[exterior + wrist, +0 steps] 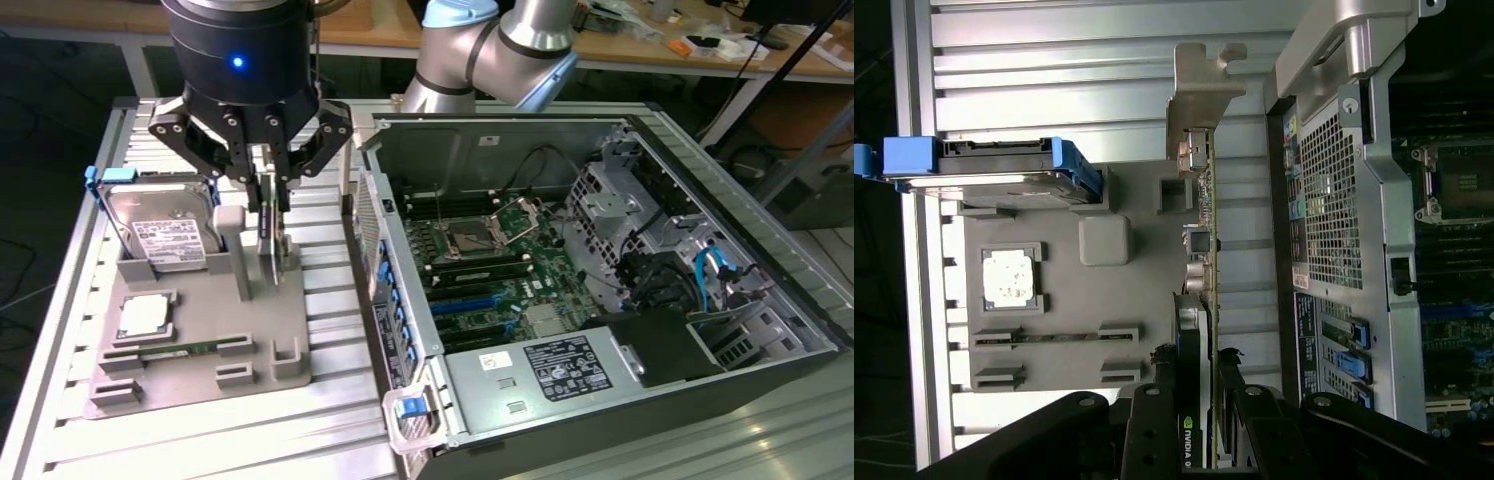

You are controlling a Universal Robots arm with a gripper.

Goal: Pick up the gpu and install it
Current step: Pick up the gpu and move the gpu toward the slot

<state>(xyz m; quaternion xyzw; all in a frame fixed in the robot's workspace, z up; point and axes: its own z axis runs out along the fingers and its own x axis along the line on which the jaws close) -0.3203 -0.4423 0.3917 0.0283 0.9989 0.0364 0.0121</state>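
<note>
The gpu (278,250) (1204,210) stands upright on its long edge, along the edge of the grey holder plate (200,375) that faces the open computer case (534,140). Its silvery bracket (1199,100) is at one end. The gripper (272,185) (1199,365) is directly above it, with the jaws partly closed and pressing on both faces of the card near its upper edge. The hard drive (160,225) in a blue frame leans at the plate's opposite side, well apart.
</note>
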